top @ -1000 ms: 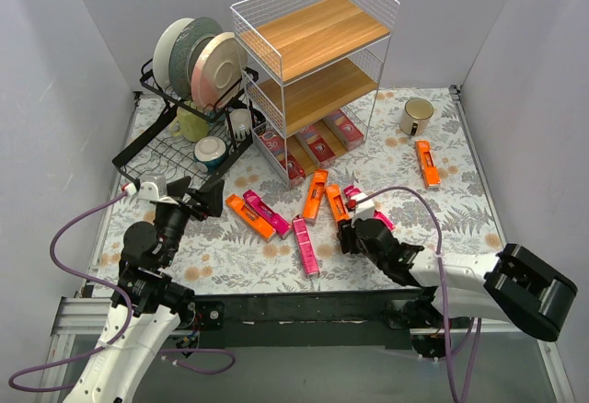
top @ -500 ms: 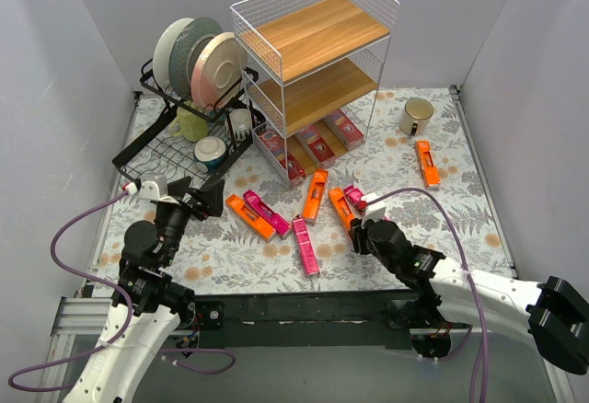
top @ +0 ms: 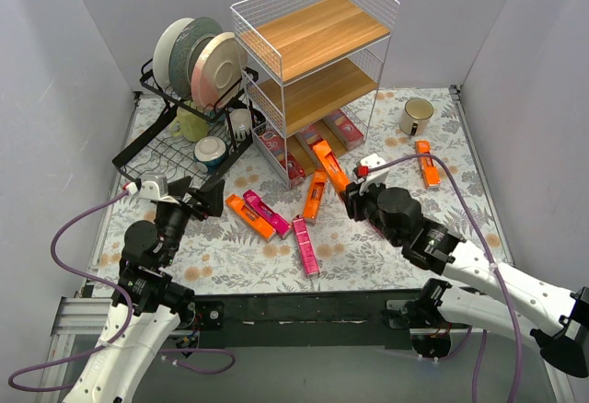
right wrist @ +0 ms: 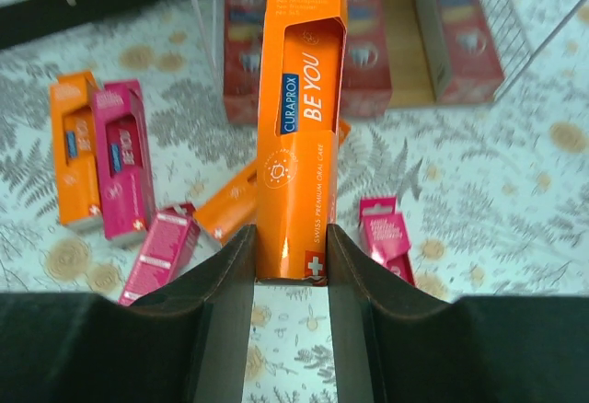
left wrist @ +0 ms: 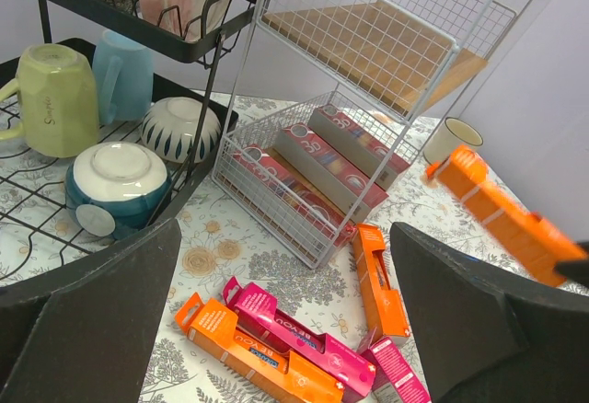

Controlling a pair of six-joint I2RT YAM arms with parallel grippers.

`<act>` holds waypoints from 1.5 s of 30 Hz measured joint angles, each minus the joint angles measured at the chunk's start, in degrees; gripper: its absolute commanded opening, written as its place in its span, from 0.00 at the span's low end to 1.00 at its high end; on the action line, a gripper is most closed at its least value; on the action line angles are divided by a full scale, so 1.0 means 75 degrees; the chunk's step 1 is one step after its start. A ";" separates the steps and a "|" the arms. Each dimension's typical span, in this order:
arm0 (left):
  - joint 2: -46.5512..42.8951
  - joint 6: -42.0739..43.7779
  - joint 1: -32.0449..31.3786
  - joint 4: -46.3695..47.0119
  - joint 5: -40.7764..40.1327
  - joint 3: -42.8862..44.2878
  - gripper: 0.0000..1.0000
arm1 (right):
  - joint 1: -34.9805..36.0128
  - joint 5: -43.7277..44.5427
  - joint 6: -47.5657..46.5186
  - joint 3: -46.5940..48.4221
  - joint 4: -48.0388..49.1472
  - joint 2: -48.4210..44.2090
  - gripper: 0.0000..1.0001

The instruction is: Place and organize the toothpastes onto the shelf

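Observation:
My right gripper (top: pixel 352 193) is shut on an orange toothpaste carton (top: pixel 329 165), held above the table with its far end towards the shelf (top: pixel 313 63); in the right wrist view the carton (right wrist: pixel 299 127) stands between my fingers (right wrist: pixel 291 247). Dark red cartons (top: pixel 317 142) lie in the shelf's bottom tier; both upper boards are bare. Loose cartons lie on the table: an orange (top: pixel 250 216) and a magenta one (top: pixel 267 212) together, another magenta (top: pixel 305 245), an orange (top: pixel 315 196), and an orange far right (top: pixel 426 163). My left gripper (top: pixel 190 197) is open and empty, just left of the orange and magenta pair (left wrist: pixel 276 352).
A black dish rack (top: pixel 179 145) with plates, cups and a bowl stands left of the shelf, close to my left gripper. A beige mug (top: pixel 416 115) sits at the back right. Walls close in the table on three sides.
My right gripper has lifted the orange carton off the table and carried it away from the front edge towards the shelf. The left arm has not moved.

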 measured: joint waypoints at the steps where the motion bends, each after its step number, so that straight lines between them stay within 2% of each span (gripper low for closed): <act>1: 0.0000 0.0000 0.0000 -0.0003 0.0000 0.0000 0.98 | -0.0003 0.0003 -0.0134 0.0297 -0.0041 0.0023 0.38; 6: -0.0003 0.0000 0.0000 0.0000 0.0000 0.0000 0.98 | -0.0073 -0.0006 -0.0743 0.1483 -0.0184 0.0463 0.38; 12: -0.0006 0.0003 0.0000 0.0000 0.0003 0.0000 0.98 | -0.0656 -0.0530 -0.1440 0.2952 -0.0184 0.1804 0.38; 18: -0.0038 0.0000 0.0003 -0.0006 0.0003 0.0000 0.98 | -0.1472 -0.1413 -0.1550 0.4147 0.0105 0.3206 0.39; 26: -0.0128 0.0000 0.0003 -0.0006 0.0006 0.0000 0.98 | -0.1617 -0.2311 -0.1539 0.5421 0.0557 0.4873 0.41; 32: -0.0210 -0.0003 0.0003 -0.0012 0.0006 0.0000 0.98 | -0.1617 -0.2742 -0.1358 0.5998 0.0848 0.5709 0.43; 45: -0.0262 -0.0006 0.0003 -0.0012 0.0006 0.0000 0.98 | -0.1638 -0.3314 -0.0708 0.6292 0.1209 0.6172 0.56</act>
